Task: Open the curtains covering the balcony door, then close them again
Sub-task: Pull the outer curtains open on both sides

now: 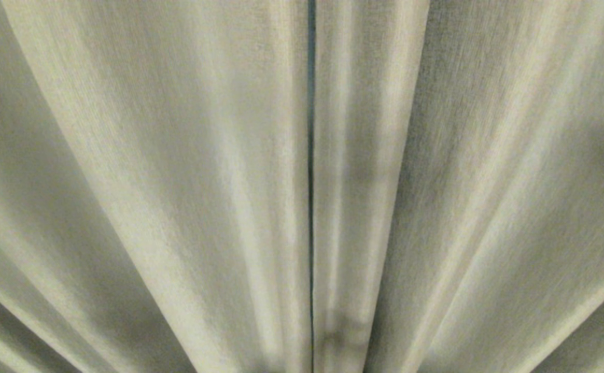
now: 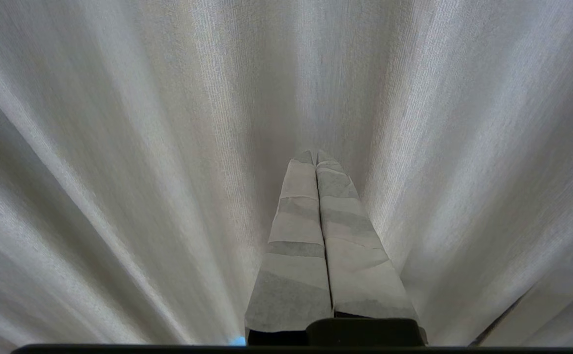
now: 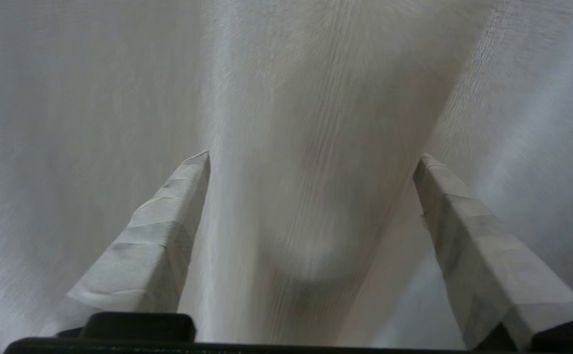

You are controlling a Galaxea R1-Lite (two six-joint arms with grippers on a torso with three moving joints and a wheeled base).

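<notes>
Head view: closed curtains [image 1: 177, 181]

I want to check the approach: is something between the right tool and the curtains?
Nothing visible. The right tool stands open facing the curtains, with only a fold of cloth between its fingers.
</notes>
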